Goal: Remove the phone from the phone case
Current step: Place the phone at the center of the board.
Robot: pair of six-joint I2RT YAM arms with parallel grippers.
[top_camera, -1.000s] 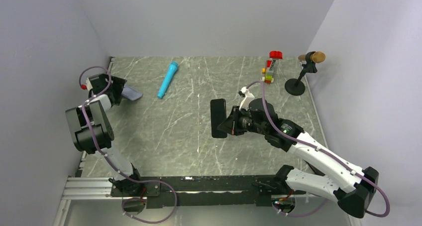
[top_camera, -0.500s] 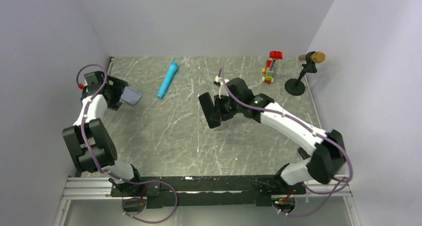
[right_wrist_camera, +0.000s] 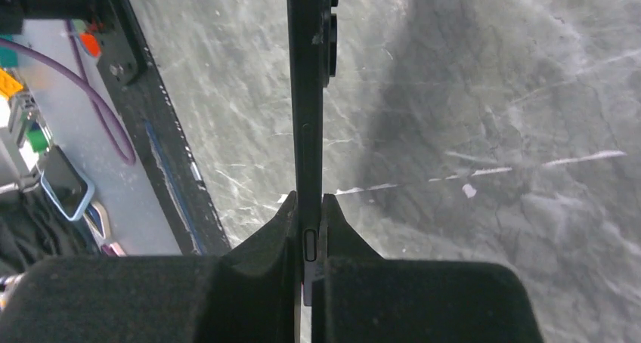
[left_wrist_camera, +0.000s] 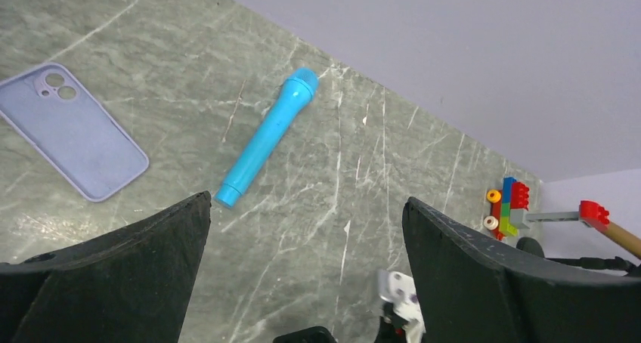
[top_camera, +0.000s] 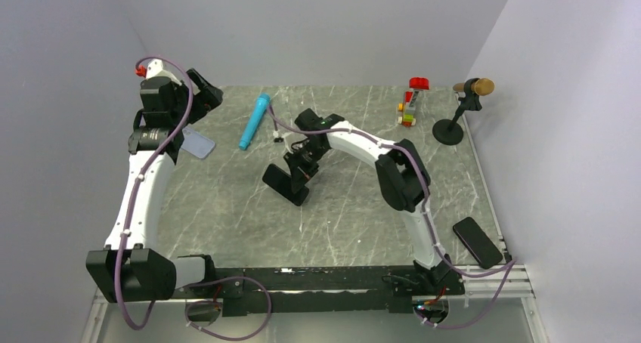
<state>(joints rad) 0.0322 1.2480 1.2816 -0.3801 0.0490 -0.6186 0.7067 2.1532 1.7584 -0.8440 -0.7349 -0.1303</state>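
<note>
**Phone out of its case, clamped in the right gripper**
The empty phone case [left_wrist_camera: 72, 131] lies flat at the table's [top_camera: 355, 230] left side, near the left gripper [left_wrist_camera: 302, 207], whose jaws stand wide apart. The right gripper [right_wrist_camera: 308, 203] pinches the phone [right_wrist_camera: 306, 94] edge-on above mid-table; the next move is likely to set it down gently.

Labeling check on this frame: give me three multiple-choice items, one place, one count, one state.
1. Where is the phone case? A) flat on the table, left of the blue tube B) right near corner C) against the back wall
2. Black slabs in the top view? A) one B) two C) three
3. Right claw? A) open B) shut, empty C) shut on the black phone
Key: A, case lies free at far left; B, one in the claw, another slab at the right near edge; C, fingers pinch the phone's edge.
</note>
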